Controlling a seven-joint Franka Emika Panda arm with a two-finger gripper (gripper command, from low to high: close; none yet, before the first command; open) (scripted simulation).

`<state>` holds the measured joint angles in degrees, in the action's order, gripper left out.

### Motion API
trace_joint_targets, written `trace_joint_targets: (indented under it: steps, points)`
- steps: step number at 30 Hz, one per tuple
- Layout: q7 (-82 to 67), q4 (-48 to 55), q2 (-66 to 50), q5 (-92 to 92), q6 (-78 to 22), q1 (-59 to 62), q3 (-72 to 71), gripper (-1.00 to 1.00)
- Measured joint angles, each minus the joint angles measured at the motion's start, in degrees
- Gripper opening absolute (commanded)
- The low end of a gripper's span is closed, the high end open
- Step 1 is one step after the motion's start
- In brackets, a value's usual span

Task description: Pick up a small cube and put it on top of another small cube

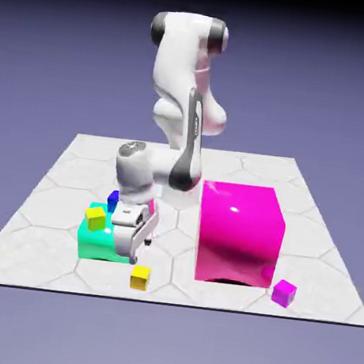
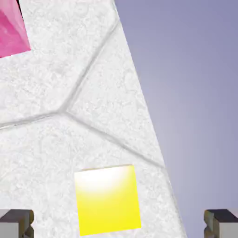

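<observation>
Gripper point(image 1: 135, 248) low over the table point(image 1: 55, 203), fingers point(image 2: 16, 222) spread wide, nothing between them. Yellow cube point(image 1: 140, 278) lies on the table at 5 o'clock from the gripper, near the front edge; in hand view it point(image 2: 108, 200) sits between the fingertips, nearer the left one. Second yellow cube point(image 1: 95, 219) rests atop the teal block point(image 1: 98, 243), at 10 o'clock from the gripper. Magenta block point(image 1: 239, 233) stands at 3 o'clock.

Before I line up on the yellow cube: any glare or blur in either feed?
Hand view: sharp, but a white highlight washes out the upper part of the yellow cube. Exterior view: sharp, small specular spots on the magenta block, soft shadows under blocks.
</observation>
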<state>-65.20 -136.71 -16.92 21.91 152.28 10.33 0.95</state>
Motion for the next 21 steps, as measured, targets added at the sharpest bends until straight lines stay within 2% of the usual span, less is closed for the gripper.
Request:
trace_joint_targets:
  steps: [2, 7, 8, 10, 15, 17, 21]
  points:
    - [-1.99, 0.45, -0.92, 0.40, -0.40, 0.20, 0.02, 0.00]
    - [-5.42, 2.92, -11.29, 4.32, 7.62, 2.05, -3.67, 0.00]
    - [-5.53, 3.01, -11.63, 4.45, 7.89, 2.11, -3.79, -1.00]
    - [-5.53, 3.01, -11.63, 4.45, 7.88, 2.11, -3.79, -1.00]
    - [-2.09, 0.53, -1.26, 0.52, -0.19, 0.26, -0.10, -1.00]
    - [-1.98, 0.45, -0.91, 0.39, -0.46, 0.20, 0.02, -1.00]
    - [-9.27, -2.94, 7.39, -5.71, -6.23, -0.58, 5.24, -1.00]
